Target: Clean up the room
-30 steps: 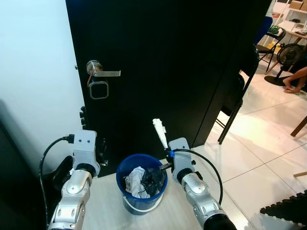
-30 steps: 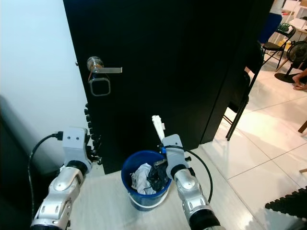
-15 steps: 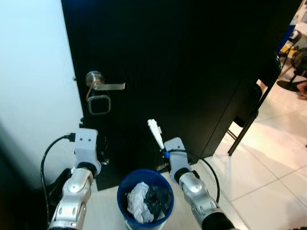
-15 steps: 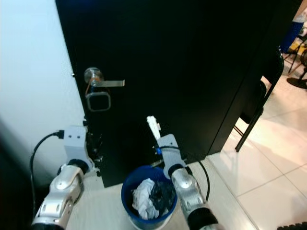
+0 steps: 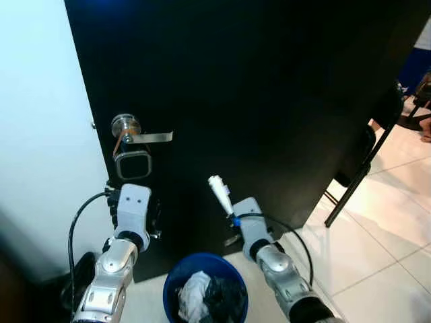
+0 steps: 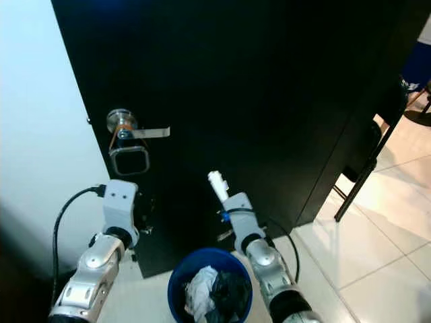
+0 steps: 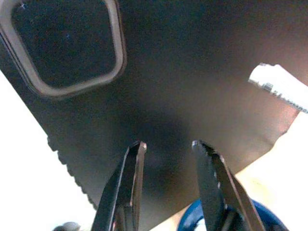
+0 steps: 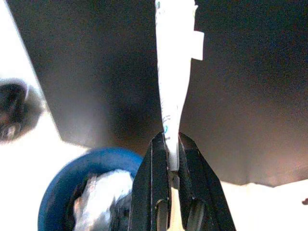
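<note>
rubbish is the business here: a white crumpled wrapper [image 8: 174, 72] is pinched between the closed jaws of the right gripper [image 8: 172, 161], standing up from the fingers in front of the black door [image 5: 256, 101]. the blue bin [image 5: 205, 293] sits on the pale floor [image 5: 377, 229] just below and slightly left of that gripper, near the robot, already holding white paper and something dark. the wrapper looks like a flattened packet or tube, though the view is too soft to be sure.

the left gripper [image 7: 168, 147] hovers near the door below the lever handle [image 5: 138, 136] and its square lock plate [image 5: 132, 164], jaws apart and holding nothing.

the step in hand seems to be carrying this piece to the bin. the next move calls for bringing the right gripper back over the bin's mouth, tipping the wrapper downward, and only then parting the jaws so it falls inside rather than onto the floor.
</note>
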Tool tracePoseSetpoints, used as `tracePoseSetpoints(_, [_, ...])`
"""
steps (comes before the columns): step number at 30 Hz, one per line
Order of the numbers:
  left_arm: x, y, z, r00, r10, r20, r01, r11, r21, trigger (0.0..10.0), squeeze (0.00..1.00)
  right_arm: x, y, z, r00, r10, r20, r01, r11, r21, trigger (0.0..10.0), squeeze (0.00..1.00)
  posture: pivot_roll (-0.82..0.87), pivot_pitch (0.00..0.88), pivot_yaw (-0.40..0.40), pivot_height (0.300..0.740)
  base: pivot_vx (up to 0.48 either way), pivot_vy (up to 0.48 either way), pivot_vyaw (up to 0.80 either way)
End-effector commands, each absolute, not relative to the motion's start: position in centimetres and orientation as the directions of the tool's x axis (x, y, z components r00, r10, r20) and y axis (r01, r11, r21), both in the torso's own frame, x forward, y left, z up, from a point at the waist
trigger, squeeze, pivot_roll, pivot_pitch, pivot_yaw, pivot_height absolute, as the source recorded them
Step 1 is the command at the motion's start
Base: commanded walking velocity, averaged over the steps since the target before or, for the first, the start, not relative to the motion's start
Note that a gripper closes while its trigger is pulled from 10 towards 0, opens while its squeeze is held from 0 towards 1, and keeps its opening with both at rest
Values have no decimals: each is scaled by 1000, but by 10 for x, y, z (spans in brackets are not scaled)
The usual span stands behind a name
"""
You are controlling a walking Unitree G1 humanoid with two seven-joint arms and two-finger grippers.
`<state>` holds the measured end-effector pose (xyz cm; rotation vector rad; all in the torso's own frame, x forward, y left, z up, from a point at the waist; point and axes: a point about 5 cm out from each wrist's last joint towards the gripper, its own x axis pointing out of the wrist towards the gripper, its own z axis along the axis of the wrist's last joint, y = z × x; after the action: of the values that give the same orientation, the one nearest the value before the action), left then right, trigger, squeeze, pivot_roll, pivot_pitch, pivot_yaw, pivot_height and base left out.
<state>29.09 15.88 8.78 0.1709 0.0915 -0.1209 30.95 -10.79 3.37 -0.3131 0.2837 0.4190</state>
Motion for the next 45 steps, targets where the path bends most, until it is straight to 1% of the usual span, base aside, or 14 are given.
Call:
tracePoseSetpoints(1, [286,158,76,973,-144,-179,180,961,209,10000,0,305,-108,24,838,366,-404,-489,832,-260,10000,0,71,0,-87,740,0,0,0])
tracePoseSetpoints(2, [283,158,70,957,-182,-227,238,939,250,10000,0,302,-105,16,795,387,-467,-544,796,-266,10000,0,71,0,-89,740,0,0,0])
tracePoseSetpoints(3, [283,158,70,957,-182,-227,238,939,250,10000,0,302,-105,16,795,387,-467,-544,796,-266,10000,0,71,0,-89,740,0,0,0])
tracePoseSetpoints(5, [270,159,52,892,-272,-362,399,849,346,10000,0,286,-97,-5,648,429,-629,-701,658,-275,10000,0,73,26,-107,740,0,0,0])
tracePoseSetpoints(7, [256,166,38,836,-298,-461,494,776,393,10000,0,277,-92,-16,570,428,-701,-775,562,-288,10000,0,83,61,-128,740,0,0,0])
tracePoseSetpoints(9, [252,169,34,820,-300,-487,517,754,405,10000,0,275,-89,-18,562,425,-710,-785,544,-296,10000,0,83,61,-128,740,0,0,0])
tracePoseSetpoints(12, [240,177,30,803,-291,-520,538,730,422,10000,0,271,-80,-21,543,434,-719,-803,518,-293,10000,0,100,132,-162,740,0,0,0])
tracePoseSetpoints(15, [235,180,32,805,-291,-518,537,728,426,10000,0,270,-76,-22,539,441,-718,-810,506,-297,10000,0,114,174,-176,740,0,0,0])
tracePoseSetpoints(16, [226,185,35,807,-292,-514,539,720,437,10000,0,271,-69,-20,552,448,-703,-803,512,-304,10000,0,133,223,-185,740,0,0,0])
tracePoseSetpoints(19, [207,198,43,819,-287,-497,528,717,456,10000,0,280,-56,-9,612,458,-644,-758,571,-315,10000,0,149,264,-187,740,0,0,0])
tracePoseSetpoints(28, [197,203,54,835,-305,-459,518,717,466,10000,0,295,-52,4,685,406,-605,-704,585,-403,10000,0,158,285,-174,740,0,0,0])
tracePoseSetpoints(29, [199,199,59,840,-332,-429,522,708,476,10000,0,303,-57,11,725,369,-581,-669,577,-469,10000,0,156,283,-165,740,0,0,0])
tracePoseSetpoints(39, [210,183,75,858,-389,-335,510,723,467,10000,0,309,-71,13,746,325,-582,-657,503,-561,10000,0,136,277,-149,740,0,0,0])
tracePoseSetpoints(45, [211,182,75,851,-403,-337,523,712,469,10000,0,310,-76,12,751,301,-588,-653,471,-593,10000,0,134,275,-141,740,0,0,0])
